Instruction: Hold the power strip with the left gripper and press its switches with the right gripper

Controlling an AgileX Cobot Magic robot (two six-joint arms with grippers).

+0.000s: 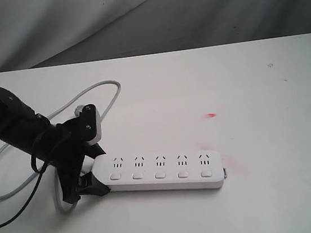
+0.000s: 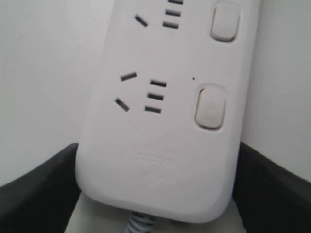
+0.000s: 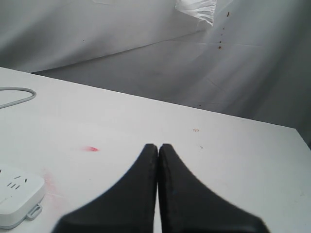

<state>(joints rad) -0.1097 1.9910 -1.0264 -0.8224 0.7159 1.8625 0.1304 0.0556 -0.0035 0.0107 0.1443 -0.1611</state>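
Black fingers (image 2: 34, 194) of the left gripper (image 1: 96, 172) stand wide, one on the far side and one on the near side of the strip (image 1: 150, 168), and both press against its left end. The left wrist view shows each finger touching a long edge of the casing, so the gripper is clamped on the strip at the cord end. The right gripper (image 3: 158, 151) has its two tips pressed together with nothing between them; it touches nothing and does not show in the exterior view.

The strip is a long white bar with rounded corners. It has five socket sets in a row and five square white buttons (image 1: 160, 175) along its near edge, one below each set. A grey cord (image 1: 98, 85) leaves its left end and loops away to the far left.

The strip lies flat on the white table (image 1: 273, 153), near the middle, running left to right, with its left end inside the left gripper. Its right end is apart from the right gripper's tips. A red smear (image 1: 210, 115) marks the table beyond the strip's right end.
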